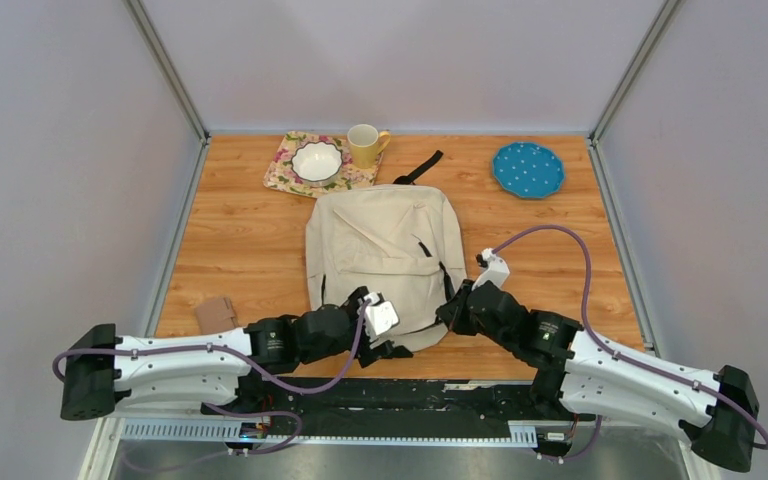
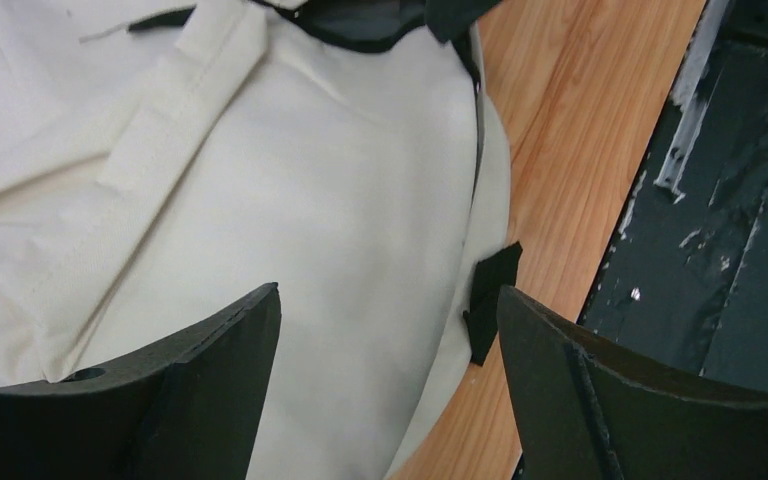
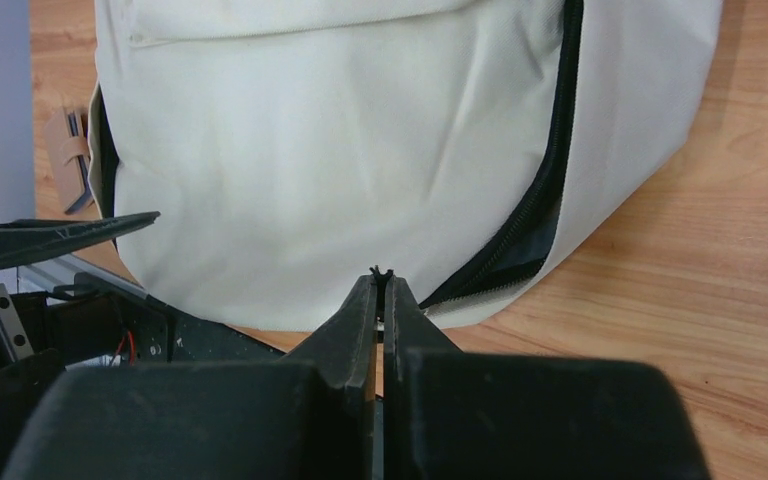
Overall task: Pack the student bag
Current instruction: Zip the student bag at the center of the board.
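The student bag (image 1: 385, 245), a cream backpack with black straps, lies flat in the middle of the wooden table. My left gripper (image 1: 380, 322) hovers over its near edge. In the left wrist view that gripper (image 2: 389, 290) is open above cream fabric (image 2: 310, 200), with a black tab (image 2: 490, 295) just inside its right finger. My right gripper (image 1: 448, 312) is at the bag's near right corner. In the right wrist view it (image 3: 382, 275) is shut on a small black zipper pull, beside the partly open zipper (image 3: 535, 215).
At the back a floral mat (image 1: 285, 170) holds a white bowl (image 1: 317, 160), with a yellow mug (image 1: 364, 145) next to it. A blue dotted plate (image 1: 528, 168) sits back right. A small brown item (image 1: 217, 313) lies near left. Side walls border the table.
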Controlling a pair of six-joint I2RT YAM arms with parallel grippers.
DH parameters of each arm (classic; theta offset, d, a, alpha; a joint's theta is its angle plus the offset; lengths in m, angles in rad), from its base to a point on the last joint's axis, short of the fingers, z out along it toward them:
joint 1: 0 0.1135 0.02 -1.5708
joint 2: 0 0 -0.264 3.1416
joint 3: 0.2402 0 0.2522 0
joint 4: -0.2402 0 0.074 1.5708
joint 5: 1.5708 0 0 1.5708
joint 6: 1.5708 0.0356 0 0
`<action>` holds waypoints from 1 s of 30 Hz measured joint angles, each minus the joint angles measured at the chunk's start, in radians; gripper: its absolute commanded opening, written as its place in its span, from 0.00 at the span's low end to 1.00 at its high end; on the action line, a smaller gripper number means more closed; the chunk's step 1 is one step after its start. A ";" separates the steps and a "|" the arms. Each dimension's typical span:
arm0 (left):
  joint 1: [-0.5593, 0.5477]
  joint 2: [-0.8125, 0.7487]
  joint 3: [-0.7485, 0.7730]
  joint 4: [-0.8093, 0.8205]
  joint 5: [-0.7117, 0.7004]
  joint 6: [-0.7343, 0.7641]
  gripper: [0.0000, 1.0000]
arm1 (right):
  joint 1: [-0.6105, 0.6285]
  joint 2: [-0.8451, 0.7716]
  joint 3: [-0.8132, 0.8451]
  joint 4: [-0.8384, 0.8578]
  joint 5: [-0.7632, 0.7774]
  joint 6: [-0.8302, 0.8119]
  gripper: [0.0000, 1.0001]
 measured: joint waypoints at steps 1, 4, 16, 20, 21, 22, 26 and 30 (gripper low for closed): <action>0.000 0.014 0.018 0.013 0.003 0.001 0.88 | 0.000 0.001 -0.003 0.003 -0.009 -0.003 0.00; 0.000 0.078 0.072 0.043 0.015 0.009 0.88 | 0.000 -0.002 -0.009 0.013 -0.025 -0.011 0.00; 0.003 0.399 0.189 0.066 0.141 0.030 0.81 | 0.000 -0.133 -0.029 -0.012 -0.012 -0.022 0.00; 0.003 0.436 0.213 0.068 0.143 0.037 0.32 | -0.001 -0.162 -0.046 -0.038 -0.011 -0.026 0.00; 0.004 0.445 0.220 0.068 0.131 0.047 0.14 | -0.001 -0.164 -0.046 -0.045 -0.009 -0.026 0.00; 0.008 0.449 0.223 0.067 0.123 0.045 0.07 | -0.001 -0.167 -0.046 -0.058 -0.003 -0.024 0.00; 0.014 0.454 0.226 0.068 0.106 0.048 0.00 | -0.001 -0.172 -0.054 -0.115 0.045 0.026 0.00; 0.014 0.452 0.223 0.068 0.104 0.039 0.00 | -0.004 -0.210 -0.090 -0.151 0.099 0.082 0.00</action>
